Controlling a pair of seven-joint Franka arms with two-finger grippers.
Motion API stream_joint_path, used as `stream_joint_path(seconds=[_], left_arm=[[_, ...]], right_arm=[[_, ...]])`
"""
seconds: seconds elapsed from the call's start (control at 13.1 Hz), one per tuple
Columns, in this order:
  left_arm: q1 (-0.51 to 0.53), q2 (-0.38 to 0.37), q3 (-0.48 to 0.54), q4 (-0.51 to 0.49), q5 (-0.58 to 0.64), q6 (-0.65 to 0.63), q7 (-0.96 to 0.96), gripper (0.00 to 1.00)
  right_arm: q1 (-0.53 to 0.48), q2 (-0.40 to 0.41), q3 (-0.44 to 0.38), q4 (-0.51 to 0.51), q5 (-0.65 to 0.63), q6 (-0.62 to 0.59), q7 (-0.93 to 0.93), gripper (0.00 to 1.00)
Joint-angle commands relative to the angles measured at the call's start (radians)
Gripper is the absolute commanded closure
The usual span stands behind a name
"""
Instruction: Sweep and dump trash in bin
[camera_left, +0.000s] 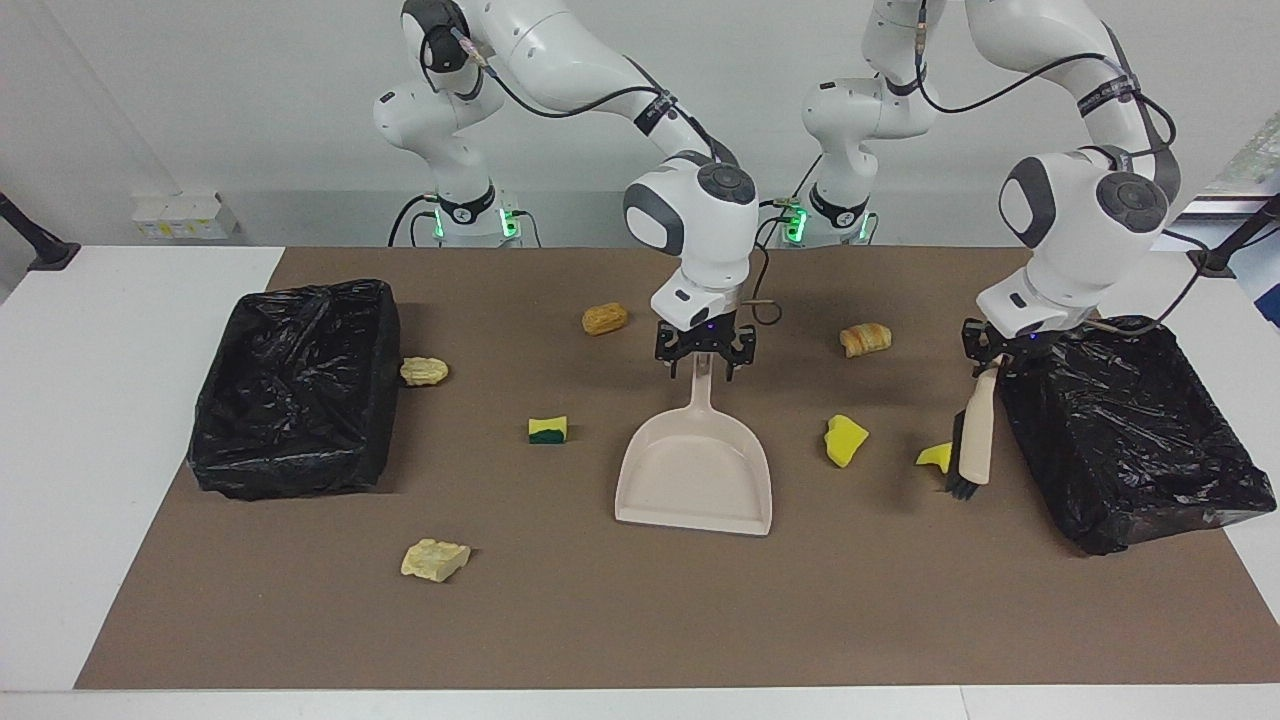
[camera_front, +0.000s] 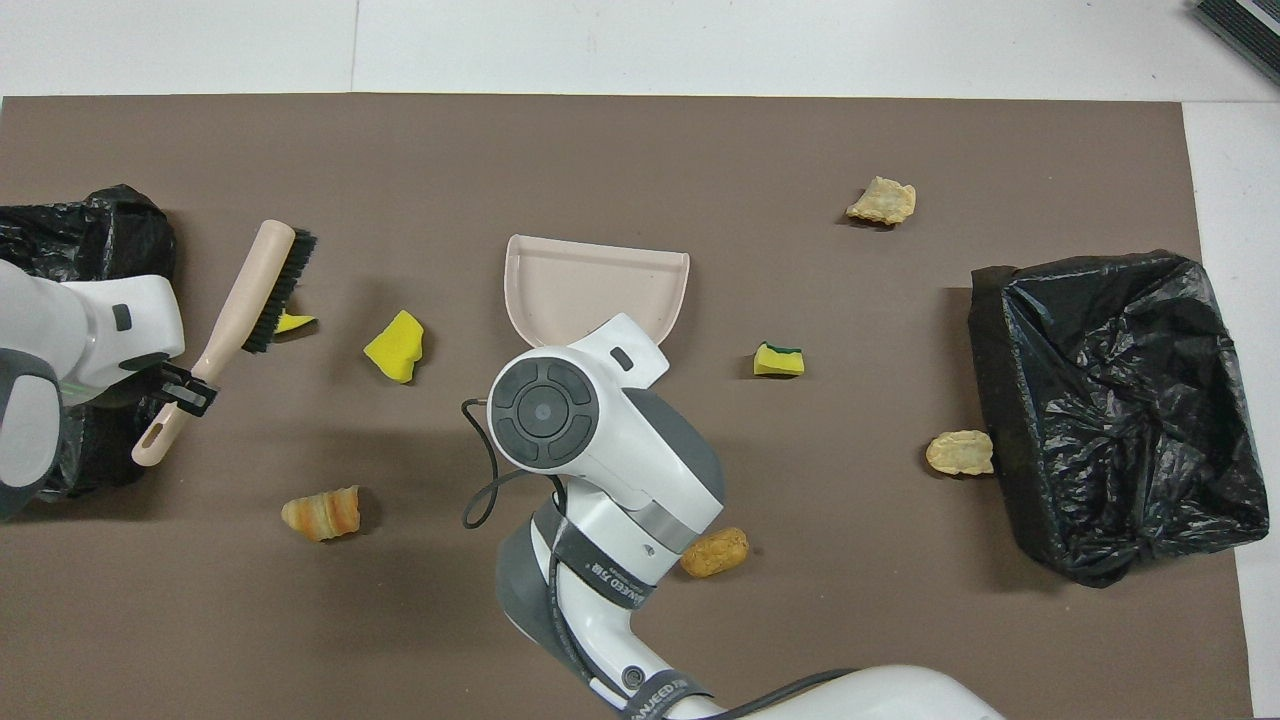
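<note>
The trash lies scattered on the brown mat: two yellow sponges (camera_left: 846, 440) (camera_left: 935, 456), a yellow-and-green sponge (camera_left: 547, 430), two rolls (camera_left: 605, 319) (camera_left: 865, 339) and two pale chunks (camera_left: 424, 371) (camera_left: 435, 559). My left gripper (camera_left: 985, 358) is shut on the handle of the brush (camera_left: 975, 440). The brush hangs tilted, its black bristles low beside the sponge closest to the left arm's bin (camera_left: 1125, 430). The beige dustpan (camera_left: 695, 470) lies flat mid-mat. My right gripper (camera_left: 705, 362) is open, one finger on each side of the dustpan's handle tip.
A second black-bagged bin (camera_left: 295, 385) stands at the right arm's end of the mat, a pale chunk right beside it. In the overhead view the right arm's wrist (camera_front: 560, 420) covers the dustpan's handle. White table borders the mat.
</note>
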Motion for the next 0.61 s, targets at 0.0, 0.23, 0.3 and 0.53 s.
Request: stream_joint_path(seconds=[0.0, 0.23, 0.3, 0.53], left_arm=[[-0.005, 0.053, 0.053, 0.041, 0.018, 0.044, 0.086, 1.0], [-0.005, 0.079, 0.073, 0.021, 0.02, 0.06, 0.08, 1.0], [-0.007, 0.076, 0.073, 0.01, 0.02, 0.052, 0.077, 1.0], [-0.015, 0.012, 0.073, -0.106, 0.02, 0.054, 0.045, 1.0]], right_arm=[[-0.002, 0.002, -0.001, -0.01, -0.05, 0.024, 0.01, 0.54], [-0.005, 0.001, -0.001, -0.028, -0.056, 0.024, -0.062, 0.86], [-0.007, 0.001, -0.001, -0.027, -0.056, 0.023, -0.07, 1.0], [-0.013, -0.016, -0.001, -0.016, -0.038, 0.006, -0.168, 1.0]])
